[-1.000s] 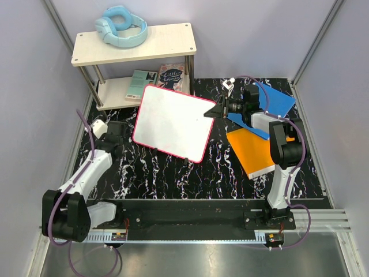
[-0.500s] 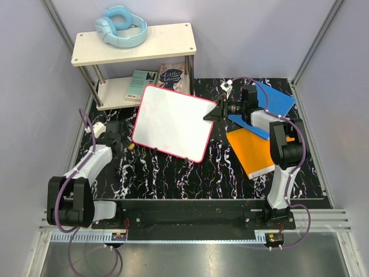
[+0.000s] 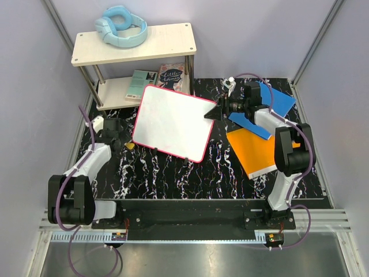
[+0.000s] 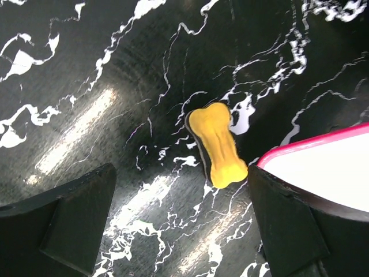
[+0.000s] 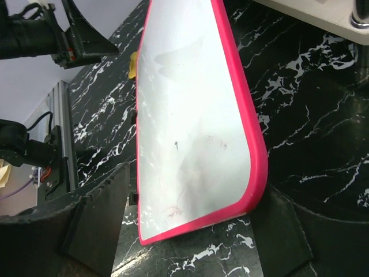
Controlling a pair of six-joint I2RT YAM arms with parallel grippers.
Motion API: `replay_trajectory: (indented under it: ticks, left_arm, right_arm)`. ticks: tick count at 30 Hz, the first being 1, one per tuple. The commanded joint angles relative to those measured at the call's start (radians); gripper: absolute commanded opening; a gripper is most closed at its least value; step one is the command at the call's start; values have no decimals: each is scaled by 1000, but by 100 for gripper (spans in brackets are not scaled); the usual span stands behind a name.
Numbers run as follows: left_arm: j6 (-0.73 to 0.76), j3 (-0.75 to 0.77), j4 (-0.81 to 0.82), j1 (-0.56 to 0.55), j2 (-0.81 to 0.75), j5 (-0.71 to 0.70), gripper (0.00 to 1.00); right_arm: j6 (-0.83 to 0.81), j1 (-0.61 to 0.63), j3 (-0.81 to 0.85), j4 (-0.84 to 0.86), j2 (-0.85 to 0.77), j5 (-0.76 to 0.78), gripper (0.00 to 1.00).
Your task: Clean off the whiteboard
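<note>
The whiteboard [image 3: 173, 122], white with a red-pink rim, stands tilted in the middle of the black marble table [image 3: 173, 173]. Only faint smudges show on the whiteboard [image 5: 190, 115] in the right wrist view. My right gripper [image 3: 212, 111] stands open at its right edge, and the board's corner sits loose between the fingers [image 5: 95, 222]. A yellow bone-shaped eraser [image 3: 131, 146] lies on the table beside the board's lower left corner. My left gripper [image 3: 119, 144] is open just left of it, with the eraser [image 4: 218, 144] beyond the fingertips and nothing between them.
A wooden shelf [image 3: 173, 43] at the back left carries blue headphones [image 3: 121, 26], with two books [image 3: 158, 78] on its lower level. A blue book [image 3: 277, 101] and an orange book [image 3: 253, 151] lie under the right arm.
My left gripper opened and left the yellow eraser on the table, then drew back to the left. My right gripper opened off the whiteboard's right edge.
</note>
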Motion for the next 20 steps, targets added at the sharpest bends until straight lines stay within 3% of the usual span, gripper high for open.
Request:
replay_trajectory:
  ticks: [1, 4, 5, 10, 13, 14, 20]
  left_arm:
    - [61, 39, 62, 7, -69, 82, 99]
    - [89, 18, 61, 9, -112, 166, 99]
    - [102, 16, 56, 7, -118, 197, 99]
    - [132, 26, -11, 7, -98, 340, 99]
    - [161, 12, -13, 7, -135, 375, 99]
    - [167, 9, -14, 6, -147, 379, 99]
    - [236, 25, -14, 4, -247, 383, 99]
  right_arm:
    - [-61, -6, 29, -115, -82, 83, 87]
    - [-60, -32, 9, -187, -122, 157, 92]
    - [-45, -39, 8, -205, -140, 211, 100]
    - [15, -60, -53, -278, -284, 370, 100]
    - [89, -59, -81, -365, -400, 618, 100]
    - [119, -59, -90, -387, -434, 792, 100]
    - [178, -59, -286, -393, -714, 1213, 100]
